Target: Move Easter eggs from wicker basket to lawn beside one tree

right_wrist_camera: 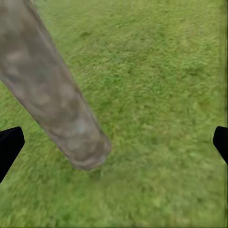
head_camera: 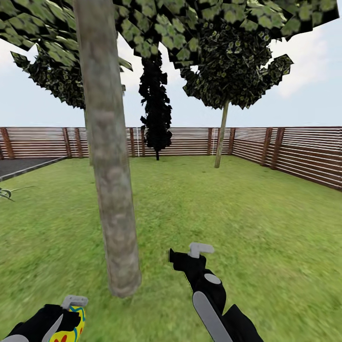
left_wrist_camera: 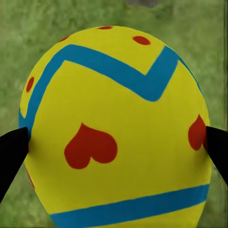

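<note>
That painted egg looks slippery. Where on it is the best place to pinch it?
Across its widest middle, one finger on each side, as the left gripper has the egg now. The shell curves away towards both ends, so a pinch nearer a tip would probably slide off. The fingertips press on opposite flanks at the broadest part.

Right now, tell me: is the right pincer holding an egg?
No. The right pincer is open with nothing between its fingertips, just lawn and the tree trunk beyond.

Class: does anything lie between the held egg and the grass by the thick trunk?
Nothing visible does. The egg sits in the left end effector, with bare lawn running to the trunk.
</note>
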### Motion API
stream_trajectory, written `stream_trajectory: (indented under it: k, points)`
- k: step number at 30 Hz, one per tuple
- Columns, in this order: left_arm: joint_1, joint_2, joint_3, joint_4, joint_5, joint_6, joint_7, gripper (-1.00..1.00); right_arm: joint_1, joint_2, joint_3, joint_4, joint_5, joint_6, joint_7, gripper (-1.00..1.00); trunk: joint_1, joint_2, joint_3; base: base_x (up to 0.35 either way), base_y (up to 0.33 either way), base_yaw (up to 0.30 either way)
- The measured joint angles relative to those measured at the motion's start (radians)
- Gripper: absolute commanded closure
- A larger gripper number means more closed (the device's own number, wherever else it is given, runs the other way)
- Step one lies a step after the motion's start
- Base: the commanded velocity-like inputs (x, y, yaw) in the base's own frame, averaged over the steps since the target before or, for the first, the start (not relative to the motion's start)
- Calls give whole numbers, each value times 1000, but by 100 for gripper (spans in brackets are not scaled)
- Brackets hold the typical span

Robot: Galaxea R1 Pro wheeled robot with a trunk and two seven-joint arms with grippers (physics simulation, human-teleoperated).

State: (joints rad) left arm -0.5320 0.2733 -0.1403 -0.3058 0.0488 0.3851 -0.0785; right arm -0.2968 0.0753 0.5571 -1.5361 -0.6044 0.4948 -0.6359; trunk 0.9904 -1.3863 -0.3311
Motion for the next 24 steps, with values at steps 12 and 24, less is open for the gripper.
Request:
stream_trajectory:
  k: [12, 24]
  points:
    - [0, 0, 0, 1, 0, 0, 1, 100, 0, 0, 2, 0, 1, 0, 0, -100, 0, 0, 7, 2, -316, -138]
    - [-1, -17, 0, 1, -1, 1, 78, 100, -1, 0, 1, 0, -2, 0, 0, -100, 0, 0, 7, 0, -318, -2]
